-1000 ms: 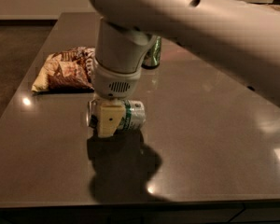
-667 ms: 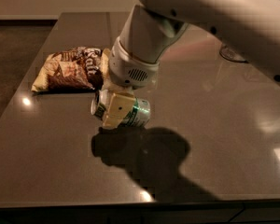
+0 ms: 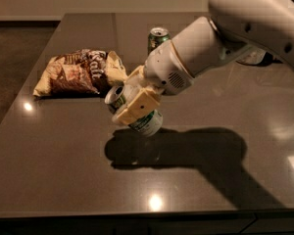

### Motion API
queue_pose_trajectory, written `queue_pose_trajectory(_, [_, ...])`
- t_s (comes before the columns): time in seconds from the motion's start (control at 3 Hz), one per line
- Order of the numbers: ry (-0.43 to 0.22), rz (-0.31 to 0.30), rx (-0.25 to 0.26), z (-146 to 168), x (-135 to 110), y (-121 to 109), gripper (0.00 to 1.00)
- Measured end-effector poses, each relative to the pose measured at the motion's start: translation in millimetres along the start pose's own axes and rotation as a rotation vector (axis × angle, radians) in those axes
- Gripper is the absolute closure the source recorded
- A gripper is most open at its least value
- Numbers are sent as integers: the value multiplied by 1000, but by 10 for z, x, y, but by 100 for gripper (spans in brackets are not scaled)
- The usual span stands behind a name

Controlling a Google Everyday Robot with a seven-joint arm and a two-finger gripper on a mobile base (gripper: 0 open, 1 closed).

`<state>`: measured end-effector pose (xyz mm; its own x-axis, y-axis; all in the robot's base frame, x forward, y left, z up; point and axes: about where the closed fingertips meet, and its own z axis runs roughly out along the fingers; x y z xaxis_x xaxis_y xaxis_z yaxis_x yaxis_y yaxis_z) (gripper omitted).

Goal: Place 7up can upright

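Note:
The 7up can (image 3: 143, 123), silver-white with green lettering, is held tilted above the dark table (image 3: 63, 170), its top pointing up and to the left. My gripper (image 3: 133, 106) is shut on the can's middle, with a cream fingertip pad (image 3: 137, 107) across its front. The white arm reaches in from the upper right. The can hangs above the table's middle; its shadow lies on the surface just below.
A brown chip bag (image 3: 78, 73) lies at the left of the table. A darker all-green can (image 3: 158, 39) stands upright behind the arm. The table's front edge runs along the bottom, with dark floor to the left.
The gripper has lifted the can off the table and tilted it from lying on its side toward upright. The arm has swung to the right and up.

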<state>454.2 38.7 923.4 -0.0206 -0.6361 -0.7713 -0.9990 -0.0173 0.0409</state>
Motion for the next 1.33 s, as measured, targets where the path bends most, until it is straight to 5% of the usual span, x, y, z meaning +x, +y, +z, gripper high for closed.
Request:
queue_pose_trajectory(0.67, [-350, 107, 115, -176, 90, -138, 100])
queue_pose_trajectory(1.0, [-462, 104, 173, -213, 174, -178, 100])
queue_pose_trajectory(1.33, [-535, 88, 237, -241, 240, -195, 82])
